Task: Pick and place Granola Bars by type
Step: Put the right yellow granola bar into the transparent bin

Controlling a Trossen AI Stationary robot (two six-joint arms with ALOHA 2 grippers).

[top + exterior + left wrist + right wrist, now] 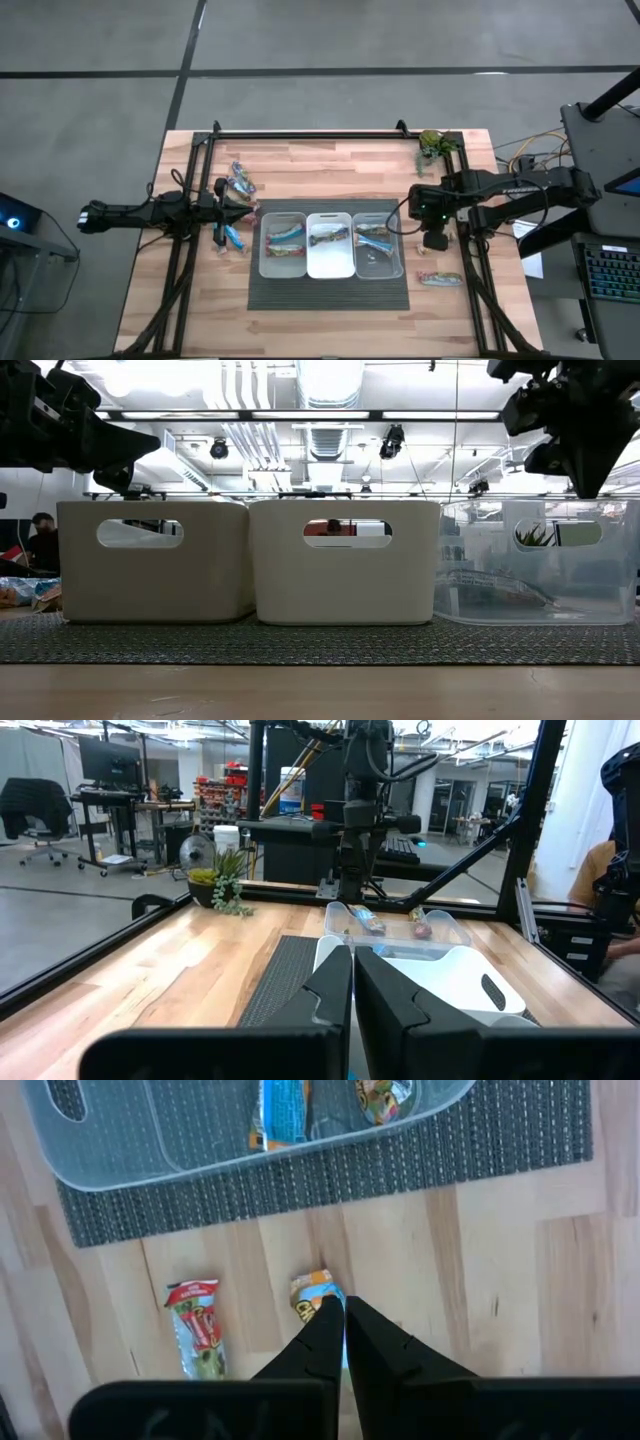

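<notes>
Granola bars lie in a small pile [240, 181] at the table's left, with a blue one [235, 238] nearer. Another bar [440, 278], red-marked, lies right of the bins, and shows again as the red-marked bar [195, 1338] in the right wrist view. A blue-and-orange bar [316, 1293] lies on the wood, partly hidden behind my right gripper's fingers. More bars sit inside the three bins. My left gripper [238, 212] hovers shut, level, left of the bins and above the left-hand bars. My right gripper [344, 1312] is shut and raised, pointing down right of the clear bin.
Three bins stand in a row on a dark mat [330, 290]: left bin [283, 243], middle bin [330, 245], clear right bin [379, 247]. A green plant [432, 143] sits at the far right corner. A black frame [300, 133] borders the table. A person [40, 540] sits beyond the table.
</notes>
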